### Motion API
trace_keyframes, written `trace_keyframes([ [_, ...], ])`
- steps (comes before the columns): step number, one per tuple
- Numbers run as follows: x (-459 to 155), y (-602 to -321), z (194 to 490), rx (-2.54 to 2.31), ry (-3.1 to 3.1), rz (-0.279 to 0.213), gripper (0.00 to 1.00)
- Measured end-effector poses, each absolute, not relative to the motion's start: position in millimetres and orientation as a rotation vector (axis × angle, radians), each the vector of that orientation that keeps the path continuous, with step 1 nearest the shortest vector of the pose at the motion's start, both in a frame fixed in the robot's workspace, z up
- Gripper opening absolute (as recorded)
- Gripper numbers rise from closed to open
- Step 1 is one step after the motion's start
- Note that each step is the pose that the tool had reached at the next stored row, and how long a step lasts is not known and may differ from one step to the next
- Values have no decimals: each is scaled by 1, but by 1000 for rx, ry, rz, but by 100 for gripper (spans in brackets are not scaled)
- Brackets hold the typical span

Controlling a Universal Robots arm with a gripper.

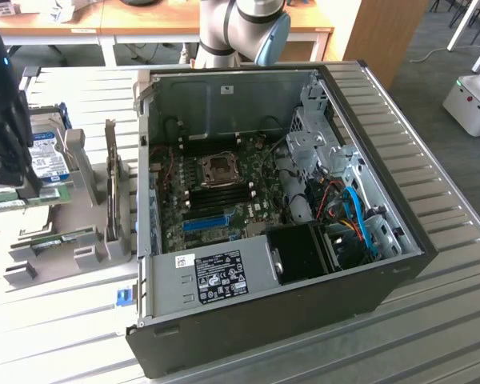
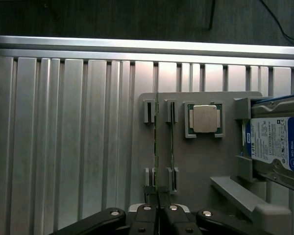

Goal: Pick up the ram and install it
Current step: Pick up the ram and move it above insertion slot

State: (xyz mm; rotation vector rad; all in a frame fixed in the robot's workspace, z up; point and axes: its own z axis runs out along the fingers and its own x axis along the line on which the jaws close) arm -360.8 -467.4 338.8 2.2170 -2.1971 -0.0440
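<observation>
Jaws pinched on ram [image 2: 157, 147] — edge-up above grey holder [image 2: 201, 164], hard drive [image 2: 272, 144] beside

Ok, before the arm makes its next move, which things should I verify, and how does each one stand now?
1. Fingers shut: ok.
2. Fingers in line with the thin green ram stick, seen edge-on: ok.
3. Firm grip on that stick: ok; it is held above the grey plastic holder tray.
4. Second green ram stick apart from the first: ok.
5. Silver hard drive with blue-white label clear of the fingers: ok.
6. Black computer case open, green motherboard exposed: ok.
</observation>
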Motion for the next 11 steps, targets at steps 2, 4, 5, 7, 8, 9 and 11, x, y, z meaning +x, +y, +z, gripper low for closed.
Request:
trace_keyframes([
  [2, -361, -467, 347, 2217, -2197, -44, 12],
  [4, -361, -467, 354, 2217, -2197, -44, 12],
  [5, -361, -467, 358, 2217, -2197, -44, 12],
  [7, -361, -467, 367, 2217, -2197, -44, 12],
  [8, -361, -467, 372, 2217, -2197, -44, 12],
  [9, -361, -467, 376, 2217, -2197, -44, 12],
  [11, -361, -467, 385, 2217, -2197, -44, 12],
])
